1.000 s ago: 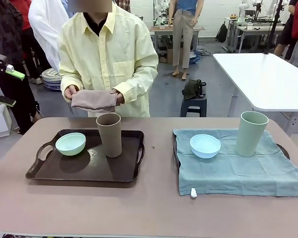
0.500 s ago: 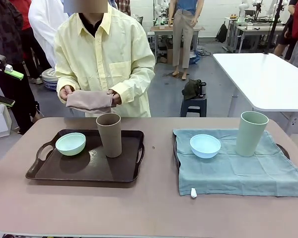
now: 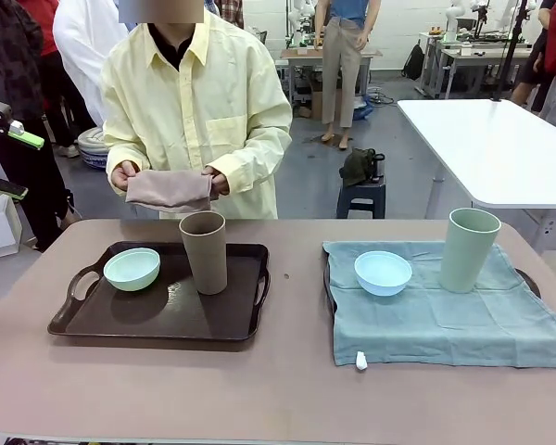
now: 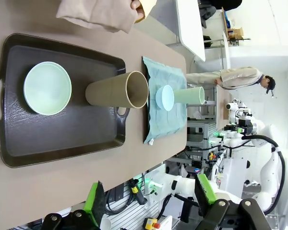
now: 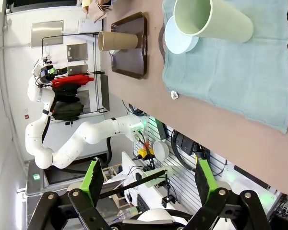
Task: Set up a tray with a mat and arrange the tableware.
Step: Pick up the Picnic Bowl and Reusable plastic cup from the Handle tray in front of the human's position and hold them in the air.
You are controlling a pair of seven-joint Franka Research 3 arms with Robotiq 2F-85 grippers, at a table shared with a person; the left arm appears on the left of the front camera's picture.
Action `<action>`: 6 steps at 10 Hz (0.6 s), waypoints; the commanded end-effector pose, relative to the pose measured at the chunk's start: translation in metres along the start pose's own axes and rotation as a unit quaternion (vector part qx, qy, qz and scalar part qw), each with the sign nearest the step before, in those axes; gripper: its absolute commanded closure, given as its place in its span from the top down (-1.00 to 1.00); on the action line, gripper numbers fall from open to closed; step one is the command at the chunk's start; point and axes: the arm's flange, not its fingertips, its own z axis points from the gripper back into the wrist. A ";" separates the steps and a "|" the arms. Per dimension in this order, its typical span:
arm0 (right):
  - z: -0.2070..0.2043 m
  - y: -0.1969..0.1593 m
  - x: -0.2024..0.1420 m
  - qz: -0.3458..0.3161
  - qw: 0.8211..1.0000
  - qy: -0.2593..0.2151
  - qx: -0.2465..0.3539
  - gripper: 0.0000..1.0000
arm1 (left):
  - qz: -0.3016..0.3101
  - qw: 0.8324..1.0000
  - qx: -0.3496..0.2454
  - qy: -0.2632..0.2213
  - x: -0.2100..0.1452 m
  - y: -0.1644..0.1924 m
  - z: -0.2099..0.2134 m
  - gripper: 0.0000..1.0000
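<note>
Front view puts the mat [image 3: 171, 190] in the person's hands [image 3: 126, 173] behind the brown tray [image 3: 204, 315], so with left claw [image 4: 150, 203] and right claw [image 5: 149, 182] released, we should first clear its tumbler [image 3: 204, 252] and bowl [image 3: 132, 269].

From where I stand, two trays: a dark tray [image 3: 157, 320] and a second tray [image 3: 532, 283], mostly under cloth. Two bowls: a mint green bowl [image 3: 132, 269] and a light blue bowl [image 3: 383, 273]. Two tumblers: a brown tumbler [image 3: 204, 252] and a pale green tumbler [image 3: 469, 249]. Two mats: a teal mat [image 3: 445, 320] and a beige mat [image 3: 170, 190]. Several people [image 3: 199, 102]. Two tools: the left tool [image 4: 149, 189] and the right tool [image 5: 150, 176].
</note>
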 end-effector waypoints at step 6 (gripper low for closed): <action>0.001 -0.001 0.001 -0.003 1.000 -0.003 0.005 1.00 | -0.006 1.000 -0.005 0.001 -0.001 0.003 0.001 0.97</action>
